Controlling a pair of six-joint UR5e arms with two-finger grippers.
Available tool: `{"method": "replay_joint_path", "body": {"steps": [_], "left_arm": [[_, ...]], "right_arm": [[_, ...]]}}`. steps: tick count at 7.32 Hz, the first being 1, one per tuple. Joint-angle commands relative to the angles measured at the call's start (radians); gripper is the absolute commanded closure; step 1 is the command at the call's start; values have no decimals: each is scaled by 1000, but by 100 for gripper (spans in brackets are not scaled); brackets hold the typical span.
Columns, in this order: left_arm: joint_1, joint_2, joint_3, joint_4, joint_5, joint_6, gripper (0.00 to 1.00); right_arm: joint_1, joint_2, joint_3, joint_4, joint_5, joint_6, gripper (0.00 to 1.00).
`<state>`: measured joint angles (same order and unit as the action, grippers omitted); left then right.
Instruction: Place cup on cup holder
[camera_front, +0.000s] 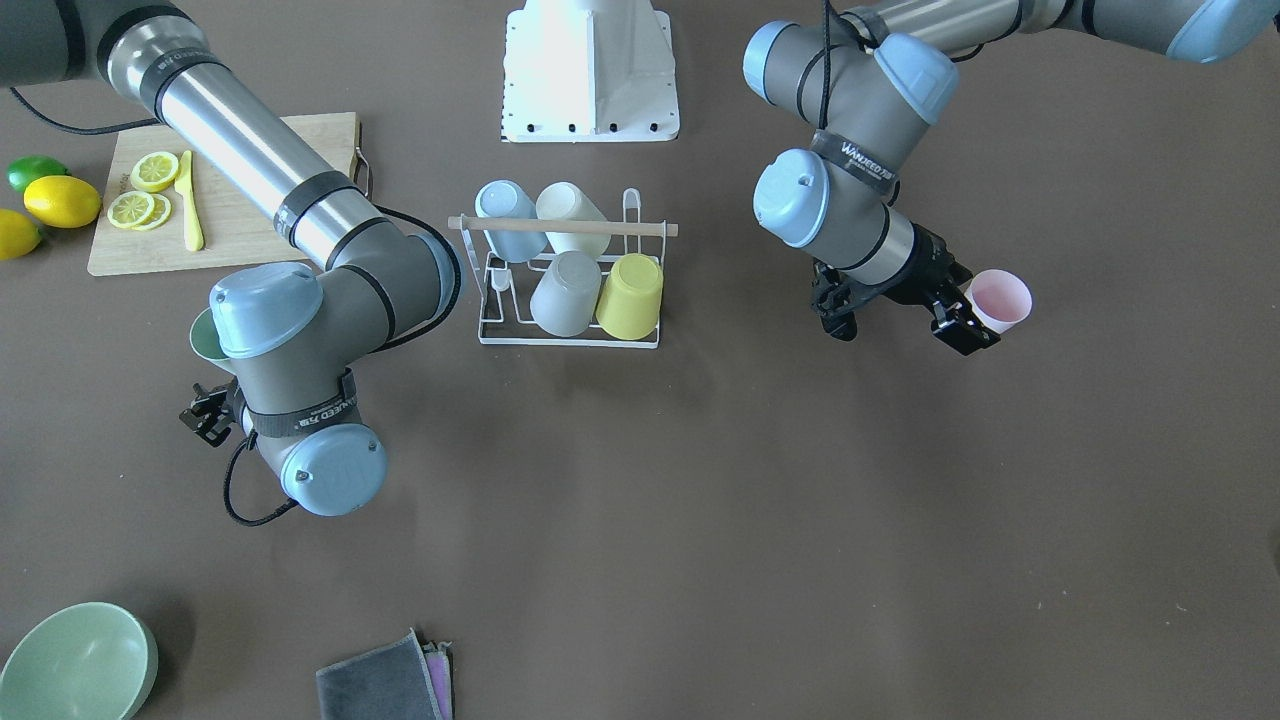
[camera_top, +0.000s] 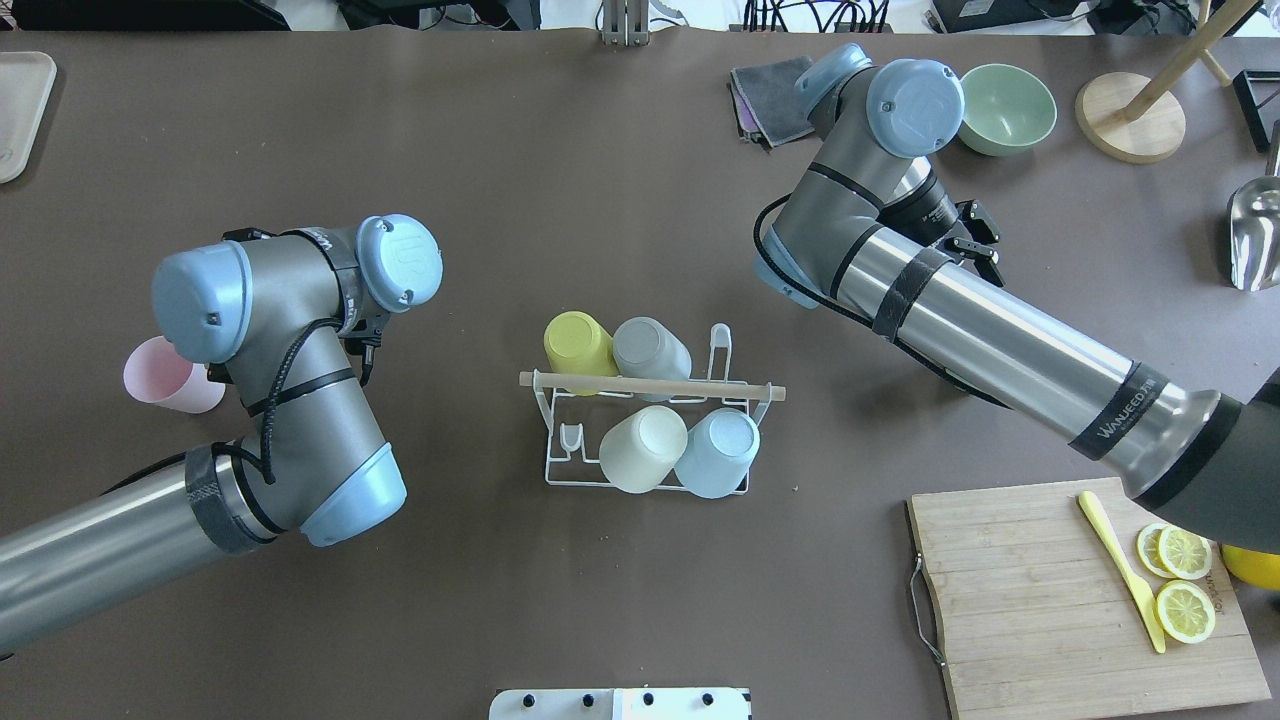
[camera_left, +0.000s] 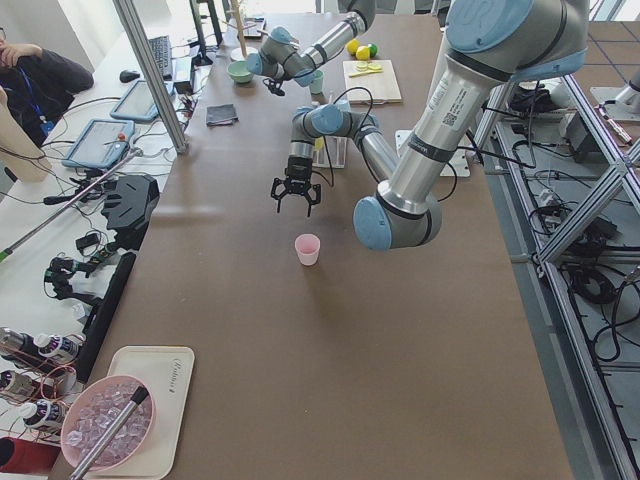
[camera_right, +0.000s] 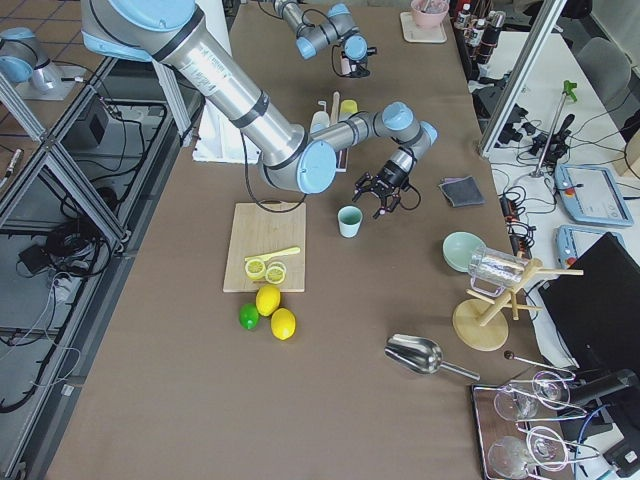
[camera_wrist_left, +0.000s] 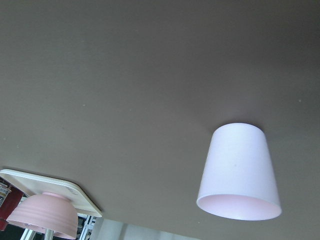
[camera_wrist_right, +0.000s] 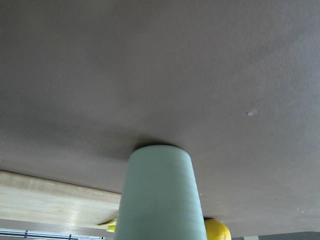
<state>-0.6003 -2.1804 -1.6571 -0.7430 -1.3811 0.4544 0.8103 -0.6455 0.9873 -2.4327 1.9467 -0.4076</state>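
Note:
The cup holder (camera_front: 497, 335) is a white wire rack with a wooden rod (camera_front: 640, 229), standing mid-table. It holds a blue, a cream, a grey and a yellow cup upside down, and also shows in the overhead view (camera_top: 560, 470). A pink cup (camera_front: 1000, 298) stands upright on the table beside my left gripper (camera_front: 905, 335), which is open and empty above the table. The cup shows in the left wrist view (camera_wrist_left: 240, 170). A green cup (camera_right: 349, 220) stands upright next to my right gripper (camera_right: 382, 200), which is open and empty. My right arm partly hides that cup (camera_front: 203, 345).
A wooden cutting board (camera_front: 240, 240) with lemon slices and a yellow knife lies by my right arm, with lemons (camera_front: 60, 200) and a lime beyond it. A green bowl (camera_front: 75, 665) and folded cloths (camera_front: 385, 680) sit at the table's far edge. The robot base (camera_front: 590, 70) is behind the rack.

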Motion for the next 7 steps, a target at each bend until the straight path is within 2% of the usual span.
{"method": "replay_joint_path", "body": {"steps": [1,3,7], "left_arm": [[28,-16,77,10,2,3,1],[57,-15,132,2,8,3,2],[85,11,142,1,11,3,2]], "right_arm": [[-6,-2,-30,1,1,-26,0],[-5,-2,-55,-2,27,-34,0],[-2,-3,-113,0,61,-34,0]]}}
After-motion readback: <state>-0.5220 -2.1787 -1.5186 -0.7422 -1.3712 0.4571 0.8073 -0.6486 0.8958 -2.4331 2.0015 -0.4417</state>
